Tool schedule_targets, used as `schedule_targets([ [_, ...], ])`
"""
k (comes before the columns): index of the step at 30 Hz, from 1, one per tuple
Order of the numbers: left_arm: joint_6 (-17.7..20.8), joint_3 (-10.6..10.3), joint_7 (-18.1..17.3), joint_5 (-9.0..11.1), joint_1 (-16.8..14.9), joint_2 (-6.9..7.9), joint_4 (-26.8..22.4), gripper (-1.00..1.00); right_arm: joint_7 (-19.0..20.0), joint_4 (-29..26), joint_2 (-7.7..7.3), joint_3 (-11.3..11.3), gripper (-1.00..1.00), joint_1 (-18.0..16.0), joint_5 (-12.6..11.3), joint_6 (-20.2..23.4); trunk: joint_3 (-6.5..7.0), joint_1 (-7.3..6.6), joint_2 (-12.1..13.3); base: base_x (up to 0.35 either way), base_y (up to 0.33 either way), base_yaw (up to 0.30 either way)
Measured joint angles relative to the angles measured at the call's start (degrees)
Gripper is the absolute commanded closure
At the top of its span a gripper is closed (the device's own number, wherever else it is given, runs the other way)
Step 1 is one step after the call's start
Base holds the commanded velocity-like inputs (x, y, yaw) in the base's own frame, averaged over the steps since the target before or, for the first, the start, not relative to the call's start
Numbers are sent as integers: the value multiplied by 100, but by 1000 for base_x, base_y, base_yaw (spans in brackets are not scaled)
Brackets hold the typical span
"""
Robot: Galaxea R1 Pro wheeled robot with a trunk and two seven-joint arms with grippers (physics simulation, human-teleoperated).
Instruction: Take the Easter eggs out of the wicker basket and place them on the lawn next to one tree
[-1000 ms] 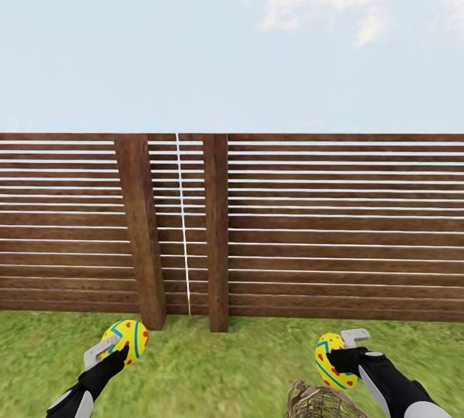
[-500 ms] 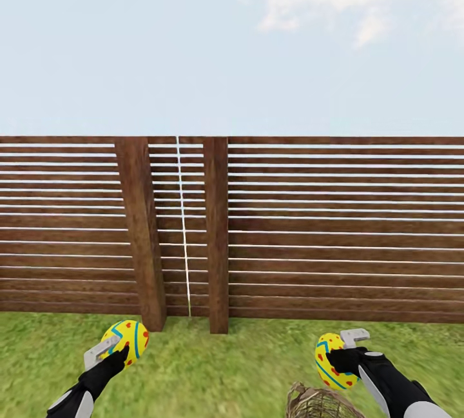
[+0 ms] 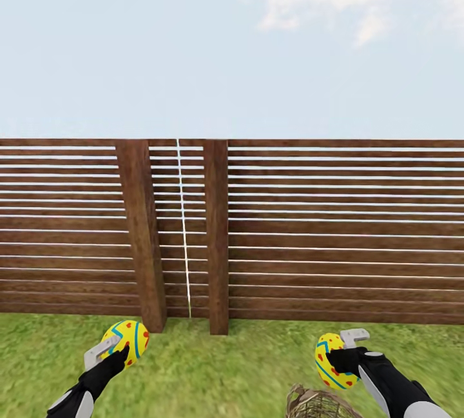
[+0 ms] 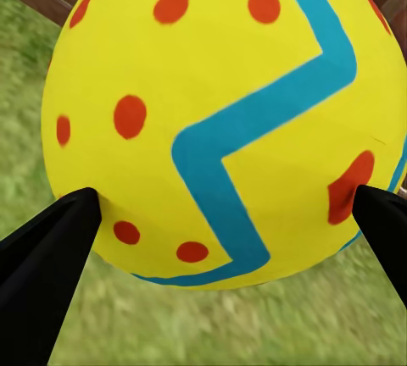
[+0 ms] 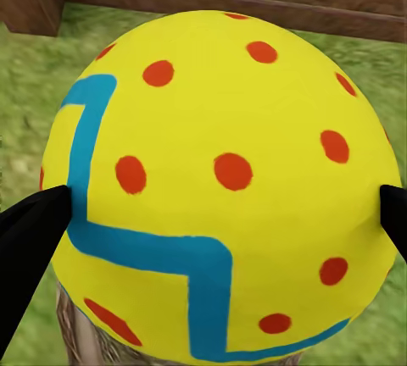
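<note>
While both sets of jaws are clamped, each holds one item. Left gripper (image 3: pixel 117 345): black fingers (image 4: pixel 47 256) pressed on either side of a yellow Easter egg (image 3: pixel 127 339), blue zigzag, red dots, carried above the lawn (image 3: pixel 212 366). Right gripper (image 3: pixel 340 352): grasping a second, matching egg (image 3: pixel 330 360), fingertips (image 5: pixel 30 230) at its flanks. Wicker basket (image 3: pixel 322 403): rim just below the right egg, on the grass. Behind: brown slatted fence (image 3: pixel 309 231), two upright posts (image 3: pixel 143 231), pale sky.
</note>
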Motion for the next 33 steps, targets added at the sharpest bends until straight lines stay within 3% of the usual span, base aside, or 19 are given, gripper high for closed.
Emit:
schedule_targets([
  [33,1,0,0,0,-4,-18,0,100,0,-1,15,0,100,-3,8,1,584,-725,1319,0,0,0],
])
